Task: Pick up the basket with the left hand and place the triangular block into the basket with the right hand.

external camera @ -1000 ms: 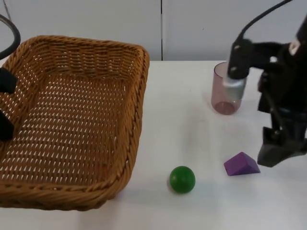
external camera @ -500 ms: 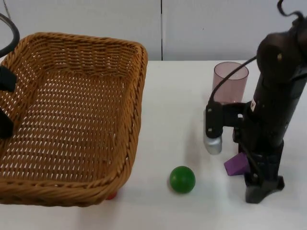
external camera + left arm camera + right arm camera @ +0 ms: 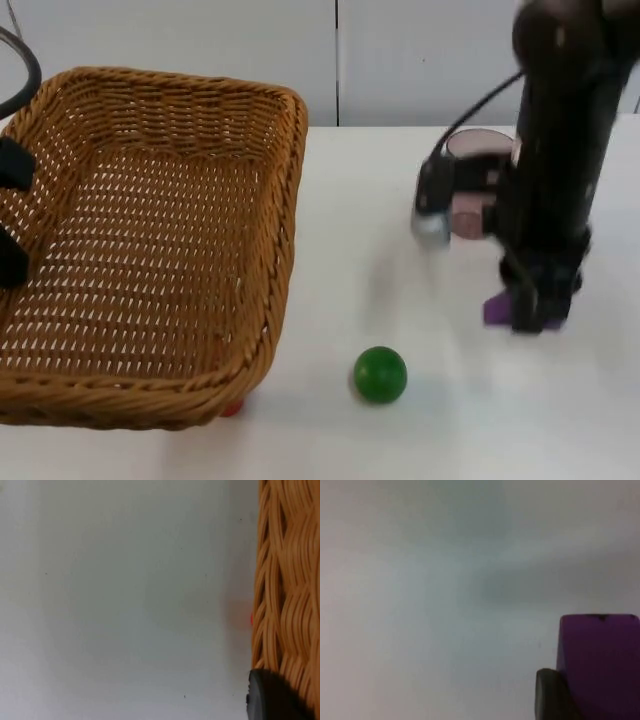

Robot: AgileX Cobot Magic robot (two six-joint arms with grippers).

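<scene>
The right gripper (image 3: 530, 318) is clamped on the purple triangular block (image 3: 497, 309), well apart from the basket (image 3: 150, 250). The basket's left rim is gripped by the left gripper (image 3: 12, 220). Judged remaining: transfer and release into the basket.

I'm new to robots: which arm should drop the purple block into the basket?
Right. Its gripper is shut on the block; the left gripper holds the basket.
</scene>
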